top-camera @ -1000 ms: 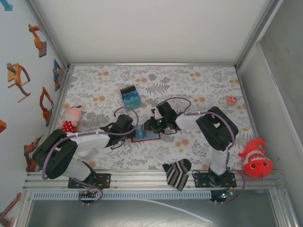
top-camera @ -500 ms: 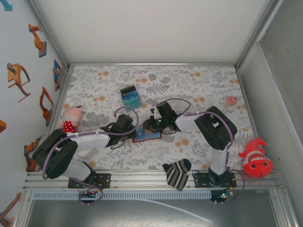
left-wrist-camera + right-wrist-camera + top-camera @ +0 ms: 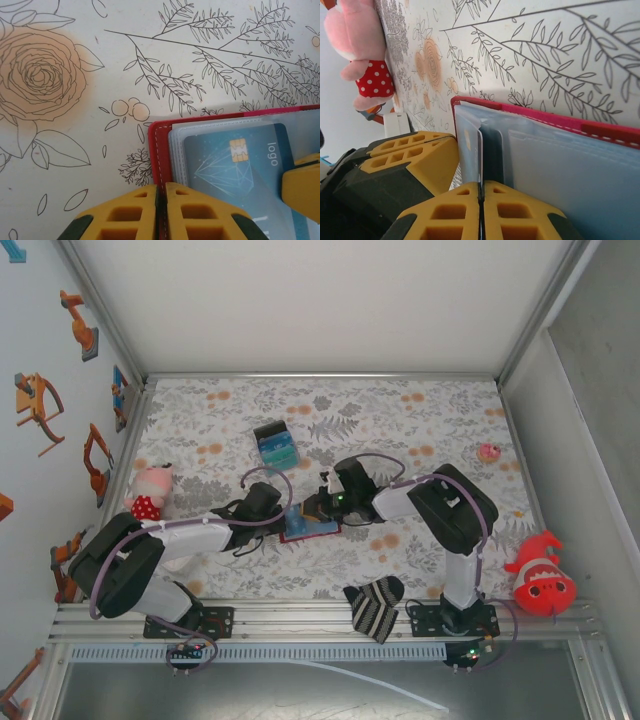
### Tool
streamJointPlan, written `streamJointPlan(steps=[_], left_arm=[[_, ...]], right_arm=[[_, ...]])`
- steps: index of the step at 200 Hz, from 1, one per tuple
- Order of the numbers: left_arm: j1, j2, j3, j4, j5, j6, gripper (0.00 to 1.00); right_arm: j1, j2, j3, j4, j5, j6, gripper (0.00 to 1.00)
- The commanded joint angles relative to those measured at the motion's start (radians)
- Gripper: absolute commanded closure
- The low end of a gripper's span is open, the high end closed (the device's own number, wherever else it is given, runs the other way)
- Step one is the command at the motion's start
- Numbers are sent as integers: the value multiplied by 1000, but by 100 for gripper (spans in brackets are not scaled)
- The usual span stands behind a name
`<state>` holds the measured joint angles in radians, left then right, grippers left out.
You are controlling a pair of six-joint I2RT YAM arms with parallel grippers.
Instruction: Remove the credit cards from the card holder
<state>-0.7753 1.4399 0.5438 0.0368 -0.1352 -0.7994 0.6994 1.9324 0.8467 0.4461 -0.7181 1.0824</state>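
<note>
Card holder (image 3: 310,530) open, long axis left–right — left claw (image 3: 161,195) pinches its edge, right claw (image 3: 480,195) a credit card (image 3: 235,167).

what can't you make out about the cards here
- Left wrist: credit card cut off by frame edge; left gripper hides card holder's near edge.
- Right wrist: card nearly edge-on in right gripper; print unreadable.
- Top external: both grippers cover the holder; card count too small.

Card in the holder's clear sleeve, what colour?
Teal-blue card with a gold chip and faint diamond print; clearest in left wrist view.
</note>
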Motion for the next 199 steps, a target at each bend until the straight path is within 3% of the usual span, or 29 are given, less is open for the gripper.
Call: streamJointPlan(steps=[1,49,156,180,199], left_arm=[[-4,14,-2,-16,17,-18,91],[-4,26,1,-17,13,-22,94],[-4,28,4,-20,12,-30,97],[-4,21,7,-20,15,-26,96],[-4,14,10,-16,16,-24,95]], right_arm=[[-14,-17,-28,43,-3,9,93],[-21,-33,-43,89,-30,23,85],[-40,-41,-73,152,-49,55,83],[-41,-39,-74,156,-51,55,86],[-41,-35,-72,156,-53,56,95]])
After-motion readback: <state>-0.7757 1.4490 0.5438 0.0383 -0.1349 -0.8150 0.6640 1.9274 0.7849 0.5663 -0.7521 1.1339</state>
